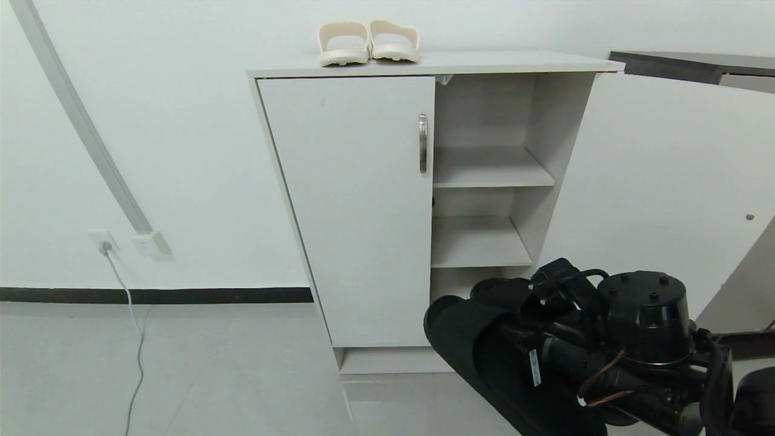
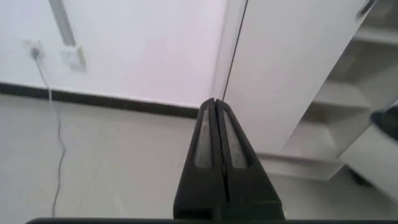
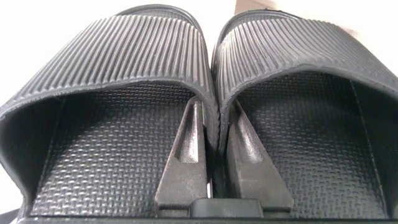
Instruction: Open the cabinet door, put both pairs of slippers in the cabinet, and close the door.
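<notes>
A white cabinet [image 1: 345, 206] stands against the wall, its left door shut and its right door [image 1: 660, 181] swung wide open, showing bare shelves [image 1: 484, 169]. A cream pair of slippers [image 1: 368, 42] rests on the cabinet top. My right gripper [image 3: 213, 118] is shut on a black pair of slippers [image 3: 155, 93], pinching their two inner walls together. In the head view that black pair [image 1: 484, 339] hangs low in front of the open lower compartment. My left gripper [image 2: 216, 102] is shut on nothing, back from the cabinet, pointing toward its left front edge [image 2: 233, 68].
A wall socket [image 1: 104, 242] with a white cable [image 1: 136, 339] trailing over the floor sits left of the cabinet, beside a slanted grey conduit [image 1: 79, 115]. The tiled floor [image 1: 212, 375] lies open before the cabinet. A dark-topped surface [image 1: 690, 63] shows behind the open door.
</notes>
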`<state>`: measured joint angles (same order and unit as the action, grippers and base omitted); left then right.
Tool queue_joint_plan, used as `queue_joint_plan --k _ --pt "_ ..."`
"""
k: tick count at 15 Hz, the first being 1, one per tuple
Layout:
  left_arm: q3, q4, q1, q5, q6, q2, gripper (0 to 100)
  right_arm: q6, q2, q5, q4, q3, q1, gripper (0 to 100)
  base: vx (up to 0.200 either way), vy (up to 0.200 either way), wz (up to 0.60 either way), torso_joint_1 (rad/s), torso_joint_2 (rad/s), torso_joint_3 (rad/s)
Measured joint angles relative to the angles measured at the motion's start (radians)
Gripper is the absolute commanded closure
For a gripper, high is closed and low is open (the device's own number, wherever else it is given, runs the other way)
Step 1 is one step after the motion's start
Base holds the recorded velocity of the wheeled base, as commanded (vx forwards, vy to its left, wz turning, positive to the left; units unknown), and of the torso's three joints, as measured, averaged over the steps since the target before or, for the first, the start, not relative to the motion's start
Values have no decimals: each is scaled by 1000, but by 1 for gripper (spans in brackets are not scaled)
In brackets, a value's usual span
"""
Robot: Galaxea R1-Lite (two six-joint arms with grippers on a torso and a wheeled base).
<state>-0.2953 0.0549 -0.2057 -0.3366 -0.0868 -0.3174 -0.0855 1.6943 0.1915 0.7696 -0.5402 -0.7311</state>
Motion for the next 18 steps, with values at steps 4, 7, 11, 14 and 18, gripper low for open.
queue_joint_plan --k 4,7,11,14,18 --pt "198 -4 75 -73 -19 184 100 0 5 1 0 2 -17 100 0 0 0 0 0 0" --pt "250 -10 175 -55 0 238 100 -1 8 1 0 1 -27 100 0 0 0 0 0 0" --pt "277 -70 207 129 53 304 100 -2 23 16 5 0 -45 100 0 0 0 0 0 0" --pt "291 -52 208 312 96 316 100 -1 38 29 71 4 -57 100 0 0 0 0 0 0" --pt "293 -49 209 320 97 320 100 -2 80 102 106 -14 -61 100 0 0 0 0 0 0"
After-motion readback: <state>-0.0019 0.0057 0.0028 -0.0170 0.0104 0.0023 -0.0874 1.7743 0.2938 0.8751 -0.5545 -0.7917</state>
